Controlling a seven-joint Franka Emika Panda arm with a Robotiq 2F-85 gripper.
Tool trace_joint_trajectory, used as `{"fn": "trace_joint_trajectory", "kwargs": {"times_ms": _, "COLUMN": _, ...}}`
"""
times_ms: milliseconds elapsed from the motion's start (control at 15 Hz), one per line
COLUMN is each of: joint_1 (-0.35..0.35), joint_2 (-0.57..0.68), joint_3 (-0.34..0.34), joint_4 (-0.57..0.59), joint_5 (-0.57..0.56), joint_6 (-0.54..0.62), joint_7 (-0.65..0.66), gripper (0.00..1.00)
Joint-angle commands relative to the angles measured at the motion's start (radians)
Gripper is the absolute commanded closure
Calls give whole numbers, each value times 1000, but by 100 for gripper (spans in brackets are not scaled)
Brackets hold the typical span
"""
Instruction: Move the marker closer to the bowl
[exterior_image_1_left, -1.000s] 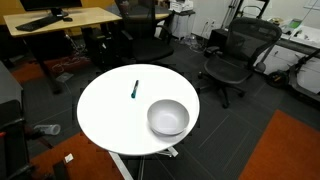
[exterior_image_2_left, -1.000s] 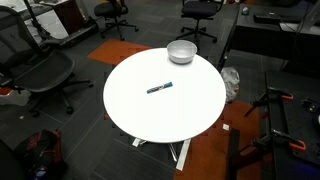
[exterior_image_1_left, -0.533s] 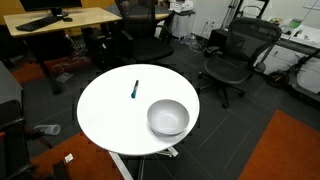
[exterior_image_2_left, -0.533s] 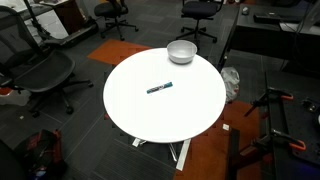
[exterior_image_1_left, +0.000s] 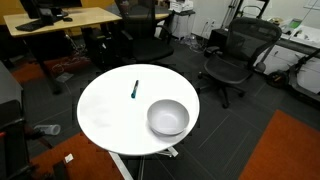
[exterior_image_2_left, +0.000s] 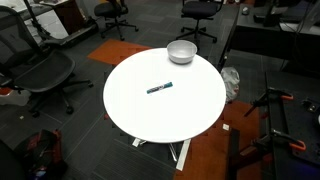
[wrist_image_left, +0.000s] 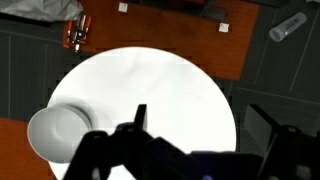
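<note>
An office-like workroom is shown. Beneath the gripper (wrist_image_left: 200, 112), a round white table (wrist_image_left: 190, 80) is seen in the wrist view. It is set on dark grey carpet tiles (exterior_image_1_left: 255, 110) broken by orange patches (exterior_image_1_left: 290, 150). Farther out from the gripper, black mesh office chairs (exterior_image_1_left: 232, 55) and a wooden desk (exterior_image_1_left: 70, 17) carrying a keyboard (exterior_image_1_left: 38, 22) are seen in an exterior view.

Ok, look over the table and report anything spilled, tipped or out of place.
Nothing stands out. The bowl sits upright near the edge of the table, the marker lies flat on the white top apart from it, and no spill or damage shows.
</note>
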Motion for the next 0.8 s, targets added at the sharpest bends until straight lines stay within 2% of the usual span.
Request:
{"fn": "trace_joint_trajectory", "kwargs": {"times_ms": 0, "joint_1": 20, "joint_2": 105, "joint_3": -20, "joint_4": 15, "joint_5": -38, "joint_6": 127, "joint_7": -74, "gripper": 0}}
{"fn": "trace_joint_trajectory", "kwargs": {"times_ms": 467, "joint_1": 13, "joint_2": 321, "joint_3": -41, "joint_4": 68, "joint_5": -23, "joint_6": 345, "joint_7": -199, "gripper": 0}}
{"fn": "trace_joint_trajectory", "kwargs": {"times_ms": 733, "joint_1": 5, "joint_2": 446, "joint_3": -46, "joint_4": 130, "joint_5": -20, "joint_6": 427, "joint_7": -277, "gripper": 0}}
